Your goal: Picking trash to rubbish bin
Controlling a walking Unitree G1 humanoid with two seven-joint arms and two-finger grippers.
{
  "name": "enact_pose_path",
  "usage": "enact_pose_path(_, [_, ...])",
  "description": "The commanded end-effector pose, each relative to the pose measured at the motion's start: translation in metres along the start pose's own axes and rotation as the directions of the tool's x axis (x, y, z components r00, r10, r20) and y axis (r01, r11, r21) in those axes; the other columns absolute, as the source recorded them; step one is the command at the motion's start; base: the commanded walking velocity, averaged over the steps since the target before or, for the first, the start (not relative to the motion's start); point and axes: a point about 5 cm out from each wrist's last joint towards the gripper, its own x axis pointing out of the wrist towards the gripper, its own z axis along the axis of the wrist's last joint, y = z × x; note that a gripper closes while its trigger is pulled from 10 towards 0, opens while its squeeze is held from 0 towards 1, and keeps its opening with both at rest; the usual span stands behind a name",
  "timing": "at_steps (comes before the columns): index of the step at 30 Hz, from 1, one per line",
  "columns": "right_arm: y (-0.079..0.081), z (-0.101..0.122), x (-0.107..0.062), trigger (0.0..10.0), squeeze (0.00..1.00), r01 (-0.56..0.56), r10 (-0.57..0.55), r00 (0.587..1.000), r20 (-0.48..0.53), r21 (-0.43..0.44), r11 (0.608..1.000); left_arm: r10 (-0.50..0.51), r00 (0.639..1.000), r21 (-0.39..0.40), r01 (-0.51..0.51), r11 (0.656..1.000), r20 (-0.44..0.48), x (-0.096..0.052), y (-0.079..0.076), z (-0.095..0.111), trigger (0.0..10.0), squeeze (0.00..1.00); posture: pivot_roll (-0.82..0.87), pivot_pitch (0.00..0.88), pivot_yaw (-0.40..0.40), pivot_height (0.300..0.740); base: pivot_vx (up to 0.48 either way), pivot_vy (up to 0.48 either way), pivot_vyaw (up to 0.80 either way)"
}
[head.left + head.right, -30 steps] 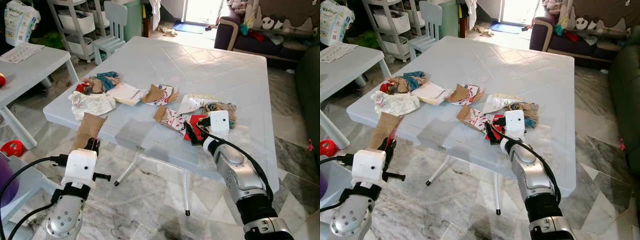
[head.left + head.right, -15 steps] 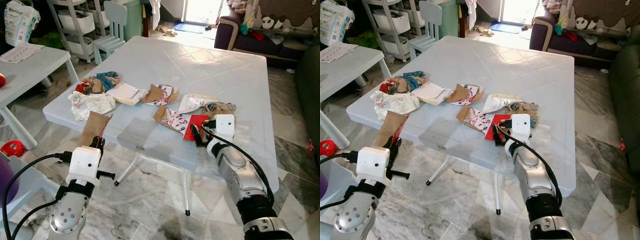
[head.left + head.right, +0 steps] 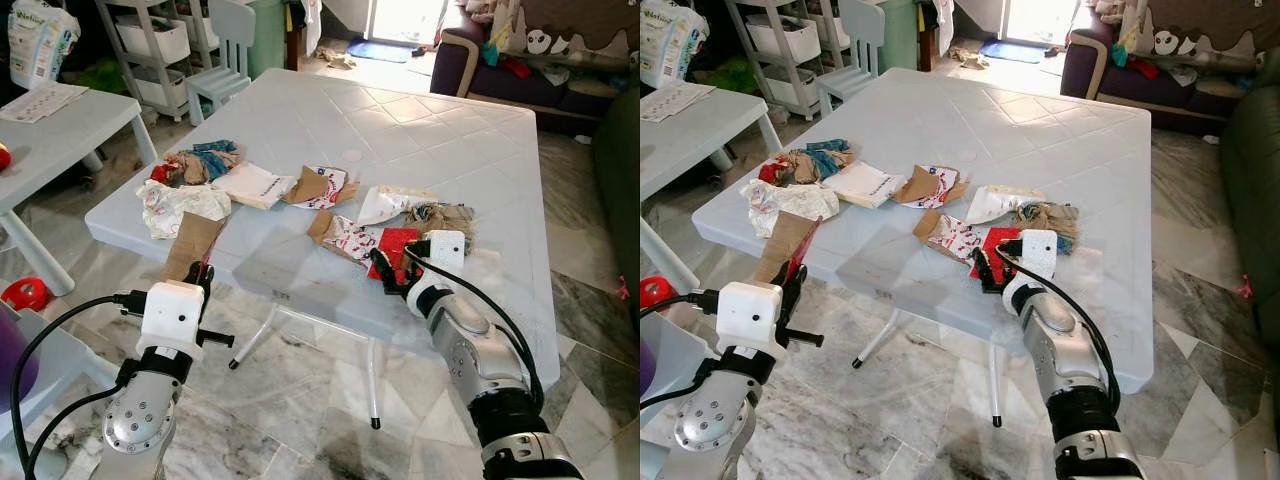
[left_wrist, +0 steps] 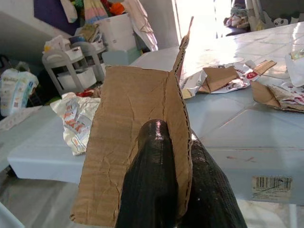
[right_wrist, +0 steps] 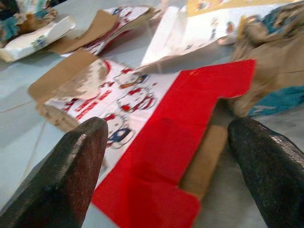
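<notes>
Scraps of trash lie scattered on a light blue plastic table (image 3: pixel 440 130). My left gripper (image 3: pixel 203 277) is shut on a brown cardboard piece (image 3: pixel 190 246), held upright just off the table's near left edge; the same cardboard piece (image 4: pixel 137 137) stands pinched between the black fingers (image 4: pixel 152 190) in the left wrist view. My right gripper (image 3: pixel 388 272) is open at the near edge, its fingers (image 5: pixel 71 166) spread either side of a red cardboard scrap (image 5: pixel 190 137) printed with cartoon figures. That red scrap (image 3: pixel 394 245) lies flat on the table.
More trash on the table: a crumpled white wrapper (image 3: pixel 180 203), a white packet (image 3: pixel 250 186), brown card pieces (image 3: pixel 315 187), a crumpled wad (image 3: pixel 445 215). A second table (image 3: pixel 50 140) stands left, a chair (image 3: pixel 225 55) and shelves behind, a sofa (image 3: pixel 530 70) far right. Marble floor below.
My right gripper lowered slightly over the red scrap, open around its near end. The left gripper shifted slightly with the cardboard.
</notes>
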Motion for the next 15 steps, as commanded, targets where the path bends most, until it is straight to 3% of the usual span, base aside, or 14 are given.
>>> enact_pose_path(1, [0.0015,-0.0009,-0.0003,1.5,0.00,-0.012,0.012,1.000,-0.010,0.018,1.000,-0.014,1.000,-0.010,0.014,1.000,-0.023,0.0003,-0.0022,-0.0038,2.0,0.00,0.07,0.048,-0.060,0.740,0.000,0.000,0.00])
enact_pose_path(2, [0.0023,-0.0012,-0.0003,0.0,0.00,-0.017,0.017,1.000,-0.012,0.020,1.000,-0.014,1.000,-0.010,0.014,1.000,-0.023,0.0003,-0.0024,-0.0038,2.0,0.00,0.08,0.048,-0.062,0.740,0.000,0.000,0.00])
enact_pose_path(5, [0.0070,-0.0026,0.0001,0.0,0.00,-0.041,0.042,0.999,-0.017,0.088,0.995,-0.015,1.000,-0.016,0.014,1.000,-0.025,0.0002,-0.0028,-0.0042,1.7,0.00,0.08,0.048,-0.062,0.740,0.000,0.000,0.00])
enact_pose_path(15, [0.0080,-0.0065,-0.0011,0.0,0.00,-0.055,0.060,0.997,-0.039,0.119,0.991,-0.010,0.999,-0.036,0.009,0.999,-0.033,0.0017,-0.0048,-0.0062,1.6,0.00,0.07,0.046,-0.070,0.740,0.000,0.000,0.00])
